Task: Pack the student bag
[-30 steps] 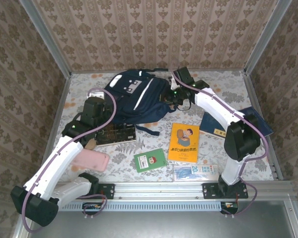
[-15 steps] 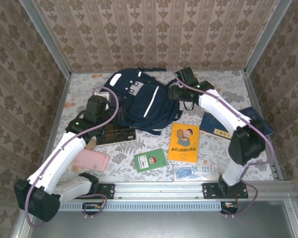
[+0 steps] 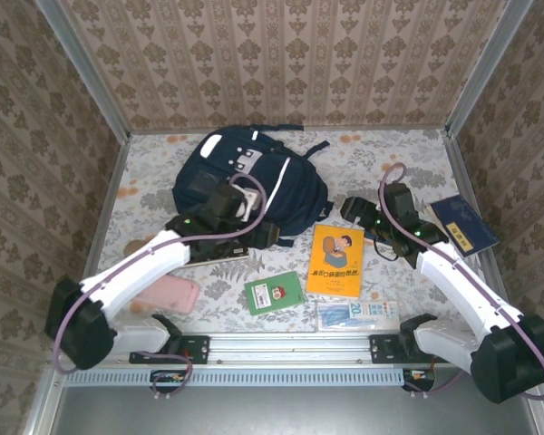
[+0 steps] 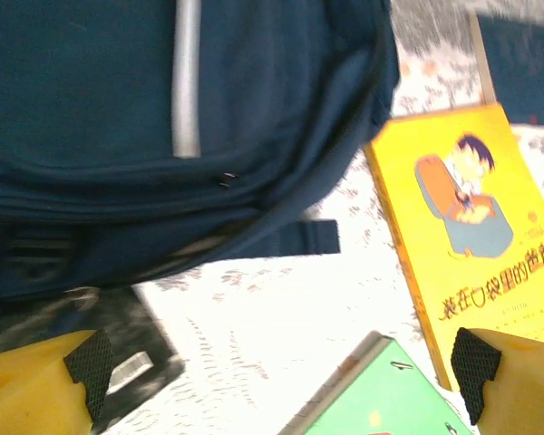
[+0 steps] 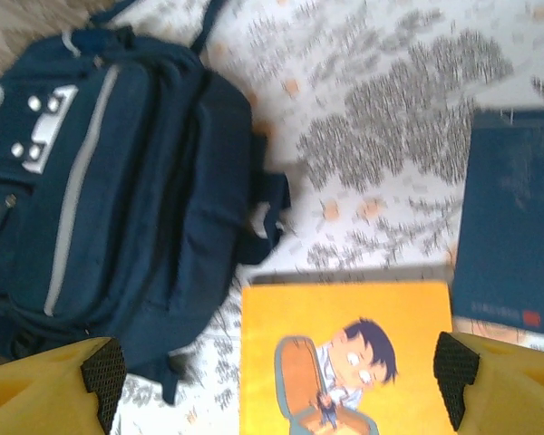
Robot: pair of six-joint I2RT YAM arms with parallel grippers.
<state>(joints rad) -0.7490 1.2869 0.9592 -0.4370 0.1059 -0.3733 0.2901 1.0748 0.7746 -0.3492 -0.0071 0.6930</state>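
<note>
Neither arm is holding the student bag (image 3: 254, 177). Left gripper (image 4: 281, 367) and right gripper (image 5: 276, 370) are wide open and empty. The yellow book (image 5: 344, 317) under the right gripper isn't packed yet.

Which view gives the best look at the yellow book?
Top external: the yellow book lies whole, nothing covering it. Right wrist has it bigger but cuts off its lower part; left wrist shows it slanted, cut at the right frame edge.

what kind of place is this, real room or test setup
Likely a staged robot test cell: patterned wall panels set in a metal frame box in a small table, two arms are bolted to a rail at its edge, and the student bag lies among books.
</note>
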